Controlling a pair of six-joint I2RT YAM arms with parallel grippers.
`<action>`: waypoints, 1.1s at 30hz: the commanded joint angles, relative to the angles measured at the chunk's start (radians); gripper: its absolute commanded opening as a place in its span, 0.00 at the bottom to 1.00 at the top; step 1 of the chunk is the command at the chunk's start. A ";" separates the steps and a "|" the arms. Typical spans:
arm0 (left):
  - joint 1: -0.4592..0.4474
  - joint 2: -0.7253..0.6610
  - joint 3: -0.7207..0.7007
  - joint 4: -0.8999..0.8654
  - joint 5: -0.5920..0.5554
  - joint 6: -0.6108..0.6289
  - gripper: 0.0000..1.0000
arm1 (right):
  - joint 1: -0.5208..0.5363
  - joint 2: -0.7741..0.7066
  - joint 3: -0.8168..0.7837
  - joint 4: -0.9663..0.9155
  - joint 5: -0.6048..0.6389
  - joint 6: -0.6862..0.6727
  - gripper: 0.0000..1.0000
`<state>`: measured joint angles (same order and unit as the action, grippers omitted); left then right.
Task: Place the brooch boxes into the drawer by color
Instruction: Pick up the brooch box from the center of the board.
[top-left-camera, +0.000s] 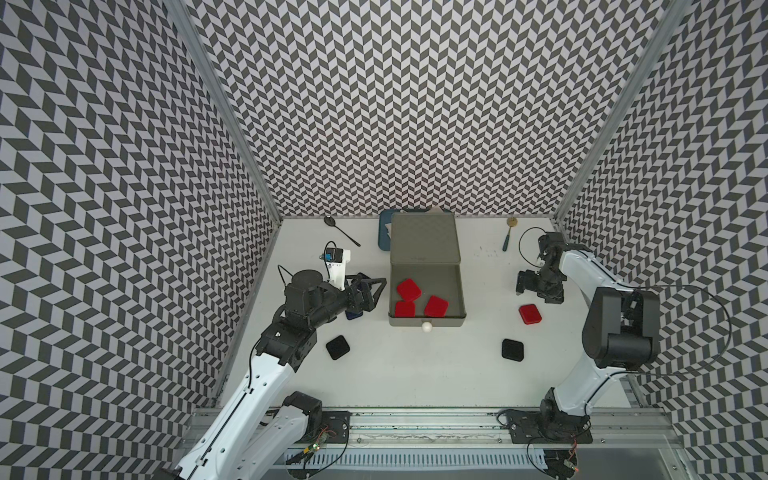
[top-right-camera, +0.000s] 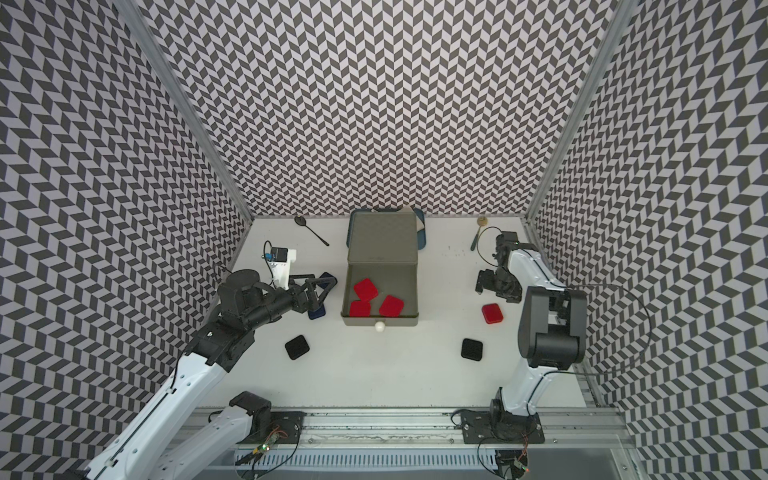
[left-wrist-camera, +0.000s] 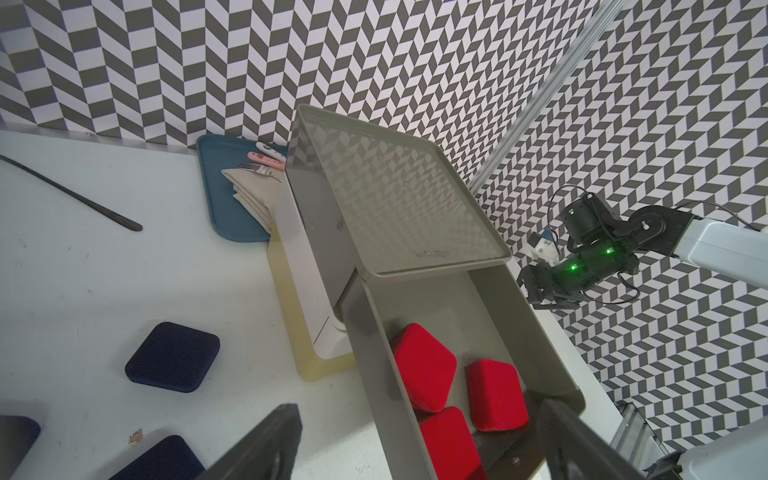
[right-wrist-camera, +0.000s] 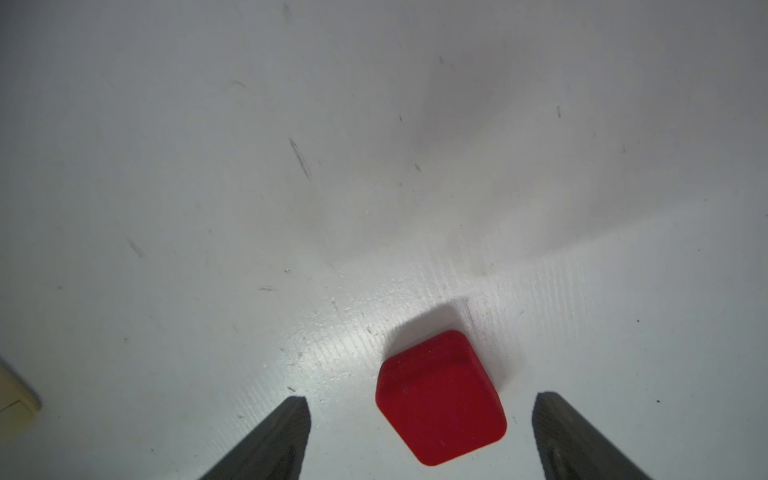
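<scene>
Inside the pulled-out grey drawer (top-left-camera: 461, 291) lie three red brooch boxes (top-left-camera: 409, 289); a fourth red box (right-wrist-camera: 440, 407) sits on the table (top-left-camera: 415, 374) to its right, near the right jaws, which stand wide apart and touch nothing. Beside the drawer's left wall the left jaws hang equally wide and empty over navy boxes (left-wrist-camera: 172, 357), with two black boxes (top-left-camera: 337, 347) nearer the front edge.

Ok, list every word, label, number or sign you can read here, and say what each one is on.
No text is legible anywhere.
Embossed mark on top of the drawer chest: too blurred to read.
Patterned utensil handles on the blue tray: too small to tell if any of it is lettering.
</scene>
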<state>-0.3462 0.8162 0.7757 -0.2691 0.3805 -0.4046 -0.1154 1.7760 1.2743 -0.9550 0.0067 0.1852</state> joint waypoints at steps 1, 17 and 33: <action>0.006 -0.010 0.001 0.042 0.019 0.024 0.94 | -0.006 0.021 -0.033 0.021 0.008 0.008 0.88; 0.010 -0.020 -0.013 0.025 0.026 0.049 0.95 | -0.003 -0.003 -0.113 0.066 -0.045 0.003 0.82; 0.016 -0.029 0.005 0.014 0.017 0.044 0.95 | 0.041 0.020 -0.093 0.065 -0.058 -0.011 0.57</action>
<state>-0.3374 0.8066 0.7681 -0.2626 0.3912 -0.3710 -0.0944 1.7901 1.1698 -0.9031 -0.0414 0.1776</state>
